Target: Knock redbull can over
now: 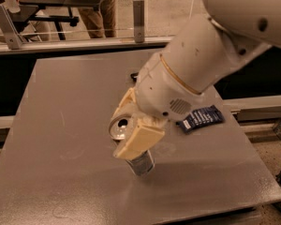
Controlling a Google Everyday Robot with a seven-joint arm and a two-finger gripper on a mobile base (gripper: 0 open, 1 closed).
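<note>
A: Where is the can sitting?

B: The can point(141, 161) is leaning left of the wrapper point(200, 119). Its base is off the table point(61, 125) and its top is tipping away from the wrapper, to the left.

A: And the gripper?

B: The gripper point(117, 136) is straddling the can's top, closed and clamping it. One finger point(136, 142) is lying along the can's side. Letting go at that lean is probably what is needed to topple it.

A: Any writing?

B: White print is showing on the wrapper, but it is unreadable. No brand is showing on the can.
</note>
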